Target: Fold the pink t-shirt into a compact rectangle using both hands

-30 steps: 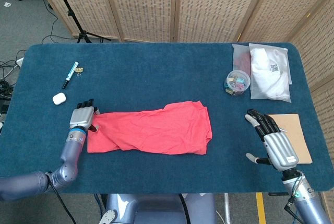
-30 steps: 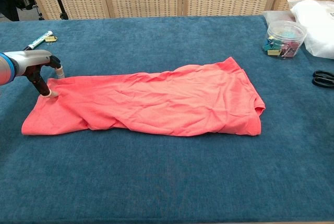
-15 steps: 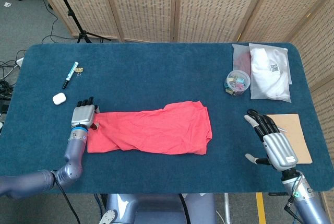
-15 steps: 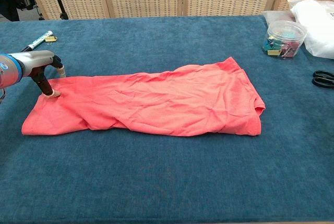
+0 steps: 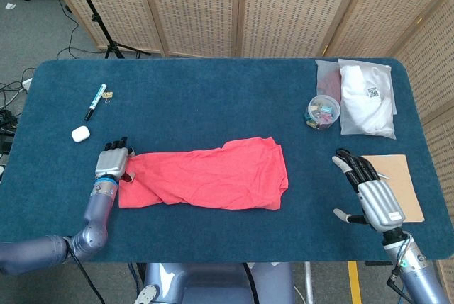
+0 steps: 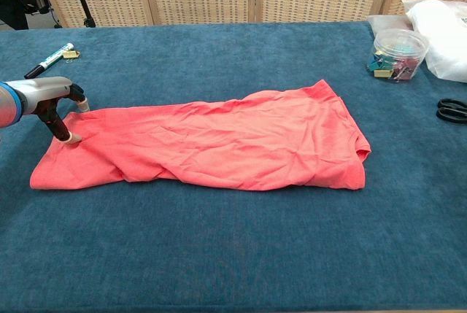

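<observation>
Slightly withdrawn toward seven o'clock, the left hand [image 5: 113, 161] pinches the crumpled pink cotton t-shirt's [image 5: 209, 175] corner; right hand [image 5: 370, 193] hovers released. Lift evenly, fold toward three o'clock.

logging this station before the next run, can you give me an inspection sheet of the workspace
Surface: blue carpeted table, flat, no spills seen.
Job's things: pink t-shirt lying as a long wrinkled strip across the middle, not yet a compact rectangle.
Clutter: marker and small white case far left; clear tub of clips, bagged white cloth, brown card on the right; scissors at the chest view's right edge.
Hands: left hand touches the shirt's left end, fingertip on the cloth; right hand spread, holding nothing, apart from the shirt.
Cables: some on the floor, far left.
Surroundings: wicker screens behind; tripod leg.
</observation>
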Controlling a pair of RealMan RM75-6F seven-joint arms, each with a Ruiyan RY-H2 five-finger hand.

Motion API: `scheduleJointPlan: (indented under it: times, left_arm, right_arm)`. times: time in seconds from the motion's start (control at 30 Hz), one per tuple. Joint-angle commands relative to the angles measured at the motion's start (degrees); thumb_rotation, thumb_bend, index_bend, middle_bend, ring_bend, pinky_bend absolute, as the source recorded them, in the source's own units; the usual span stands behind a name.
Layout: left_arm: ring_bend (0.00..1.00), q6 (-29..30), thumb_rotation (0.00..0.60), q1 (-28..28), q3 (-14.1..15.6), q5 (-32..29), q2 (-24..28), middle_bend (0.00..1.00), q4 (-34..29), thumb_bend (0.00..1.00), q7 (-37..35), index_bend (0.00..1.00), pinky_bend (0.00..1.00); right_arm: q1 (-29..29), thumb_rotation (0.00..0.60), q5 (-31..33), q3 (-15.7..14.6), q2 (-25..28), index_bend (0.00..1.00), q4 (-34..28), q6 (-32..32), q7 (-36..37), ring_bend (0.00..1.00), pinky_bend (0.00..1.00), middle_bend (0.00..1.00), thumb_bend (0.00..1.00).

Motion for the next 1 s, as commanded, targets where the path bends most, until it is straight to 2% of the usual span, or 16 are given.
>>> scheduleJointPlan:
  times: [0.03,0.13,0.27,0.47,1.0]
  left_arm:
    - [0.0,0.0,0.6,-0.1,0.0,-0.1,-0.4,0.0,0.5,0.31,0.1,0.46,0.0]
    - [0.0,0.2,0.6,-0.2,0.0,0.3,-1.0,0.0,1.3,0.31,0.2,0.49,0.0]
    - [0.0,0.7,0.6,0.1,0.1,0.9,-1.8,0.0,2.2,0.32,0.0,0.6,0.0]
    - [0.0,2.0,0.6,0.9,0.1,3.7,-2.2,0.0,2.6,0.4,-1.1,0.73,0.0]
    - [0.0,4.5,0.6,2.8,-0.2,8.5,-2.3,0.0,0.0,0.42,-2.7,0.81,0.0]
  right_arm:
    - [0.0,0.6,0.0,0.0,0.0,0.0,0.0,0.0,0.0,0.0,0.0,0.0,0.0]
    - [0.0,0.6,0.0,0.0,-0.1,0.0,0.0,-0.2,-0.1,0.0,0.0,0.0,0.0]
    - [0.0,0.6,0.2,0.1,-0.1,0.0,0.1,-0.3,0.1,0.0,0.0,0.0,0.0]
    - [0.0,0.6,0.1,0.1,-0.1,0.0,0.0,-0.4,0.3,0.0,0.0,0.0,0.0]
    - [0.0,0.6,0.0,0.1,0.1,0.0,-0.1,-0.6,0.8,0.0,0.0,0.0,0.0]
